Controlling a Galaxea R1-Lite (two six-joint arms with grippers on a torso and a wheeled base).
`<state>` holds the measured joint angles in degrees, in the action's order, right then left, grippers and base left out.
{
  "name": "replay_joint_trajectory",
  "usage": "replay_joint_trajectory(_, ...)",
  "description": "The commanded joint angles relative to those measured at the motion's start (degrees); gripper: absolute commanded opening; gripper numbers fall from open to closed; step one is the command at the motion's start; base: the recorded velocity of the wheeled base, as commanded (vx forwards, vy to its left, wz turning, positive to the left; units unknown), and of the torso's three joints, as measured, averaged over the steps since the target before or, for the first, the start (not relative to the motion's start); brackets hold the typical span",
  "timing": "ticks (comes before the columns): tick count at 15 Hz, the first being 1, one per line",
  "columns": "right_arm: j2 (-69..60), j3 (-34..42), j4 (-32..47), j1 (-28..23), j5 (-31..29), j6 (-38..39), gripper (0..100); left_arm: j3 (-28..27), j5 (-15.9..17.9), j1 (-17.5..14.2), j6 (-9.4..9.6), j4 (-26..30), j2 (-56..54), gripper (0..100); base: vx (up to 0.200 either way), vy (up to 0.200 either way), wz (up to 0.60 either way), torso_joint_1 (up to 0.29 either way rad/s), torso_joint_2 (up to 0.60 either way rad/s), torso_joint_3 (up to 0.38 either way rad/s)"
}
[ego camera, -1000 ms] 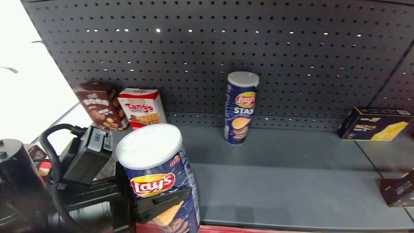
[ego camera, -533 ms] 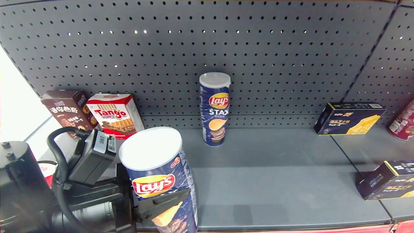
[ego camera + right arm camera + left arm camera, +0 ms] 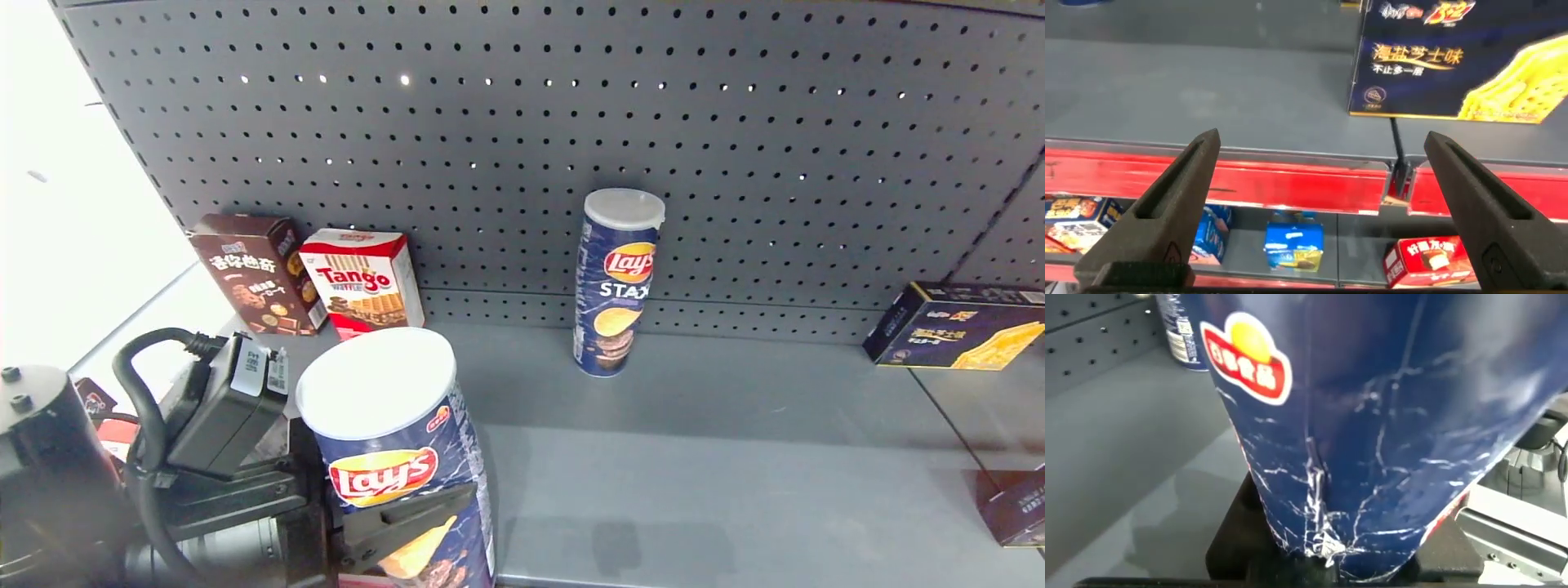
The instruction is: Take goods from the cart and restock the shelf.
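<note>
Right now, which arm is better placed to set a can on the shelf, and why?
Left. The left gripper holds a can upright at the shelf front; the right gripper is open, empty.

Chip can (image 3: 618, 282) stands at shelf (image 3: 735, 474) back, wafer box (image 3: 363, 282) left of it, second can (image 3: 392, 441) before that box.

a shop: pegboard-backed shelf (image 3: 735, 457) stocked with boxed snacks (image 3: 363, 282).

Shelf (image 3: 735, 474): brown box (image 3: 253, 272), wafer box (image 3: 363, 282), upright can (image 3: 616, 282), blue box (image 3: 955, 336), poss. 2nd box (image 3: 1014, 508) rt edge.
</note>
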<state>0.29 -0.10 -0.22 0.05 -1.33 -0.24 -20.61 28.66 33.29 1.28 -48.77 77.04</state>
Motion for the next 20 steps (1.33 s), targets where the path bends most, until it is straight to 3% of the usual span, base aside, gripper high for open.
replay_joint_trajectory(1, -0.03, 0.01, 0.04, 0.04, 0.01, -0.02, 100, -0.22, 0.08, 0.02, 0.04, -0.09, 0.04, 0, 0.000, 0.000, 0.00, 0.000, 0.00, 0.000)
replay_joint_trajectory(9, -0.03, 0.01, 0.04, 0.04, 0.19, -0.02, 100, 0.05, -0.01, 0.02, 0.57, -1.76, 0.74, 0, 0.000, 0.000, 0.00, 0.000, 0.00, 0.000)
replay_joint_trajectory(15, -0.03, 0.01, 0.04, 0.04, 0.19, -0.02, 100, 5.76, -0.27, -1.12, -0.05, -1.32, -7.00, 0, 0.000, 0.000, -0.20, -0.032, 0.07, 0.055)
replay_joint_trajectory(20, -0.03, 0.01, 0.04, 0.04, 0.19, -0.02, 100, 4.71, -0.01, -1.21, -0.05, -1.41, -7.35, 0, 0.000, 0.000, 0.00, -0.003, 0.02, 0.007)
